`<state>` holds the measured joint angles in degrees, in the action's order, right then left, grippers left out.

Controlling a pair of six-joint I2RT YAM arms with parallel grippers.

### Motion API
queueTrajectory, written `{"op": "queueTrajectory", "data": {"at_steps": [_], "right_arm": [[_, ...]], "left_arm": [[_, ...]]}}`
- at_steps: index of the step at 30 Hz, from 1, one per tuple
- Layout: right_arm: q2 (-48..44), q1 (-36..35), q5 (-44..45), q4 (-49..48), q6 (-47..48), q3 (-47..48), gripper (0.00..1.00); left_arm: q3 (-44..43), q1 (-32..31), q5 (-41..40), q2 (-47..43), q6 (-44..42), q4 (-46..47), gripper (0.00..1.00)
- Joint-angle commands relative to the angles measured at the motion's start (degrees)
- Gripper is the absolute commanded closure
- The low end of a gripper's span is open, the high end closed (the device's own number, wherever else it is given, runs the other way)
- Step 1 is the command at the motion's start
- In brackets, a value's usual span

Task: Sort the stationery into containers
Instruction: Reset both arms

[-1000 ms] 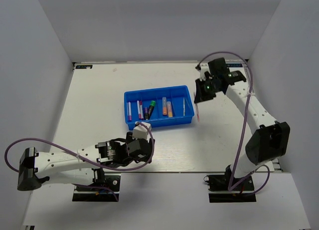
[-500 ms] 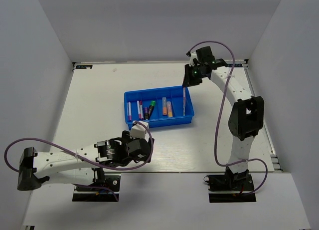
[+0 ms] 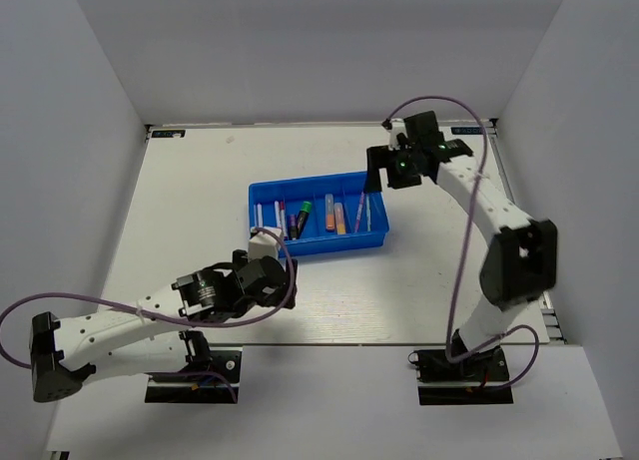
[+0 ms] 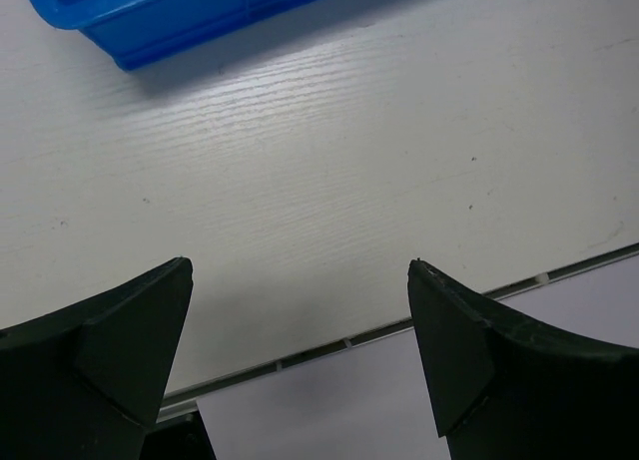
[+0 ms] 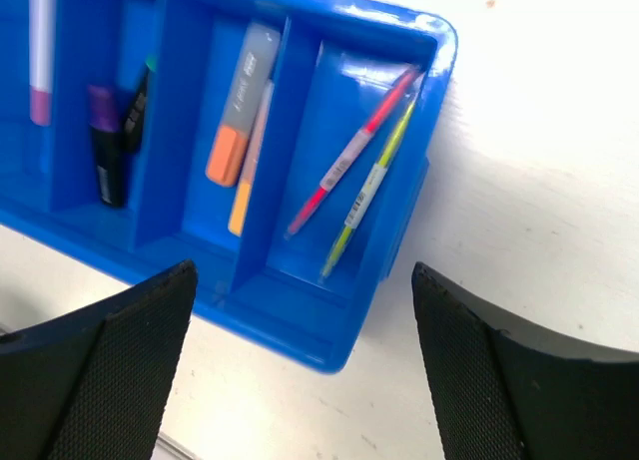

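My right jaws hang spread wide above the blue tray's (image 3: 321,246) 3 o'clock compartment, where a pink stick (image 5: 349,159) and a yellow stick (image 5: 367,193) lie side by side. My left jaws, also apart, hover over open counter (image 4: 329,161) between the tray's 7 o'clock corner and the counter's near edge.

From high behind the near edge we overlook the whole desk (image 3: 200,201); our left wrist view looks down closely there, barely catching the blue tray (image 4: 150,21); our right wrist view sits close above that tray's end toward the right edge.
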<state>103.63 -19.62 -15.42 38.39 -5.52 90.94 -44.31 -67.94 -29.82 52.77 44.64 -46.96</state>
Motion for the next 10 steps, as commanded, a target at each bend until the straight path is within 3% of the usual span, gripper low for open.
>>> {"op": "queueTrajectory", "data": {"at_steps": [1, 10], "right_arm": [[-14.38, -0.16, 6.17, -4.28, 2.27, -9.4, 0.1], [-37.88, 0.19, 14.19, -7.01, 4.9, -29.66, 0.1]], "left_arm": [[-1.12, 3.59, 4.33, -3.02, -4.12, 1.52, 0.01], [-3.76, 8.53, 5.75, -6.98, -9.22, -0.94, 0.01]]}}
